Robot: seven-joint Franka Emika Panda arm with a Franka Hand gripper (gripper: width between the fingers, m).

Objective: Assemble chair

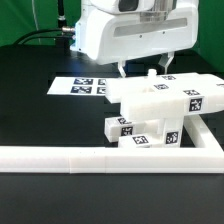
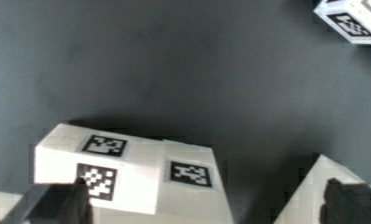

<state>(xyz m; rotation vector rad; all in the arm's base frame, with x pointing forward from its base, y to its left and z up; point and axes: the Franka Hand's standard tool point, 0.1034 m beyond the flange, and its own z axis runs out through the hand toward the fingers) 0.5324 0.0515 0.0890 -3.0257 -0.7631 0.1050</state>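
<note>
Exterior view: gripper hung just above chair parts, jaws spread wide, nothing held. Chair parts sat piled on black table, inside white border rail, just beside marker board.

Wrist view: tagged block lay under spread fingers; contact unclear. Second tagged piece lay well apart.

Hand spread wide above chair pieces, white rail

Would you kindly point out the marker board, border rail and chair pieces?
marker board (image 1: 80,88): exterior view, its tagged top face.
border rail (image 1: 90,158): exterior view, long front bar.
chair pieces (image 1: 150,95): exterior view, top piece's upper face.
</note>
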